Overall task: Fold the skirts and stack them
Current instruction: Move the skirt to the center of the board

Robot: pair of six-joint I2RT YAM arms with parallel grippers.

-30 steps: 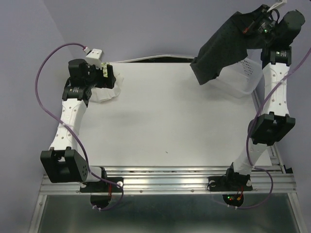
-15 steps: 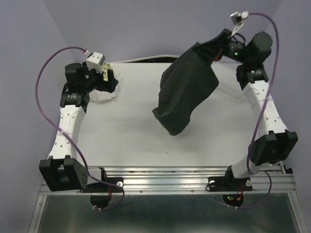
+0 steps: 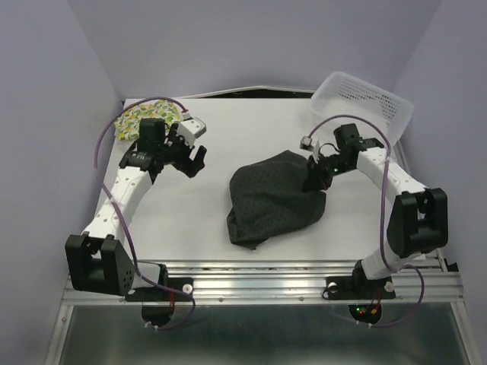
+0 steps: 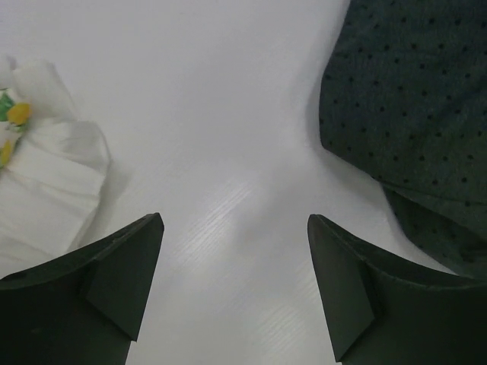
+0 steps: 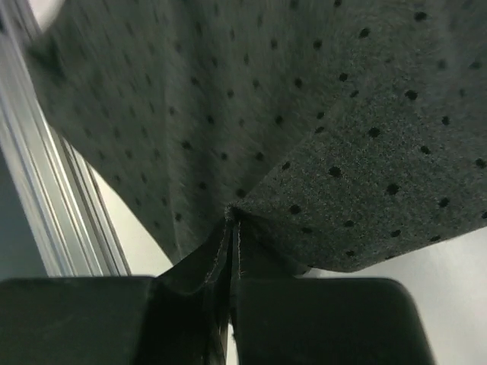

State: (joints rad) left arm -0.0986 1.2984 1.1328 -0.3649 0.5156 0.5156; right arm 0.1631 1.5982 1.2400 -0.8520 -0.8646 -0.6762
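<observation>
The black skirt (image 3: pixel 270 199), dark with small dots, lies crumpled on the middle of the table. My right gripper (image 3: pixel 315 177) is shut on its right edge, and a pinched fold of the black skirt (image 5: pixel 319 114) rises from the closed jaws of the right gripper (image 5: pixel 232 275). The lemon-print skirt (image 3: pixel 139 118) lies folded at the far left corner. White cloth (image 4: pixel 46 182) with a bit of lemon print shows at the left of the left wrist view. My left gripper (image 3: pixel 195 157) hangs open over bare table, between that pile and the black skirt (image 4: pixel 411 99); nothing lies between the left gripper's (image 4: pixel 236 222) fingers.
A white mesh basket (image 3: pixel 367 99) stands at the far right corner, beyond the right arm. The table's metal front rail (image 3: pixel 259 274) runs along the near edge. Purple cables loop off both arms.
The right arm swung the black skirt from above the basket down onto the middle of the table. The left arm left the folded pile and moved toward the centre, uncovering the lemon-print skirt.
</observation>
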